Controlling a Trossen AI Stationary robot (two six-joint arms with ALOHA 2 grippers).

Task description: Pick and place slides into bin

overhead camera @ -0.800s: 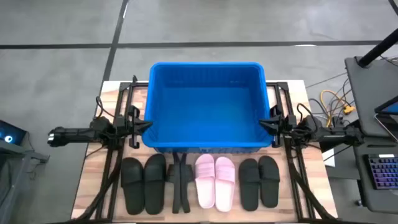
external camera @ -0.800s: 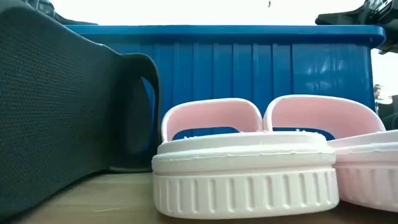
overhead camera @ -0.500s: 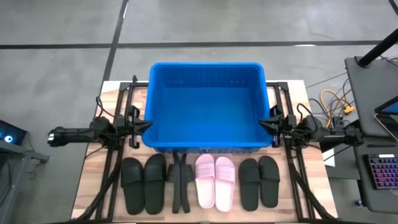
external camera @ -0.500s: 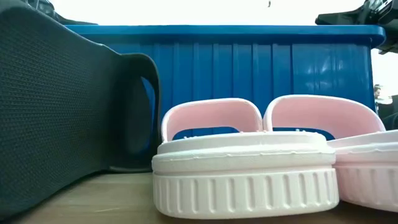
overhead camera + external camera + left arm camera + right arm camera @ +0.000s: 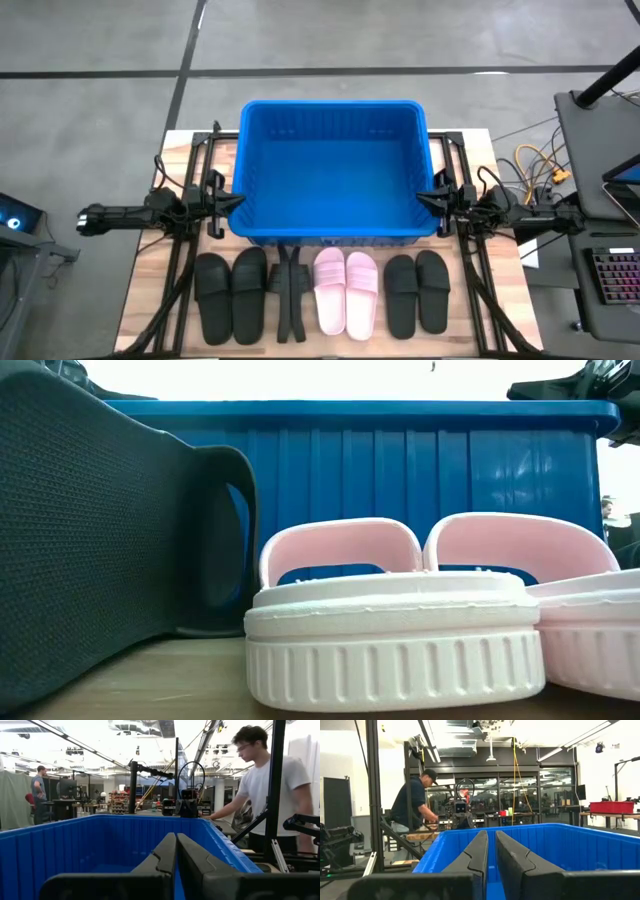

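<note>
The blue bin [image 5: 335,170] stands at the middle of the table and holds nothing that shows. Six slides lie soles down in a row along the near edge: two black [image 5: 212,297] [image 5: 249,295], two pink [image 5: 330,290] [image 5: 362,292], two black [image 5: 399,295] [image 5: 432,290]. The low view shows a black slide [image 5: 100,530] and the pink pair [image 5: 390,620] in front of the bin wall [image 5: 400,460]. My left gripper [image 5: 235,200] [image 5: 176,837] is shut and empty at the bin's left wall. My right gripper [image 5: 425,197] [image 5: 491,835] is shut and empty at the bin's right wall.
A pair of black slides stands on edge between the left black pair and the pink pair. Dark frame rails [image 5: 180,260] [image 5: 480,270] run along both table sides. A person in white [image 5: 270,785] and a person in dark clothes [image 5: 415,805] stand beyond the table.
</note>
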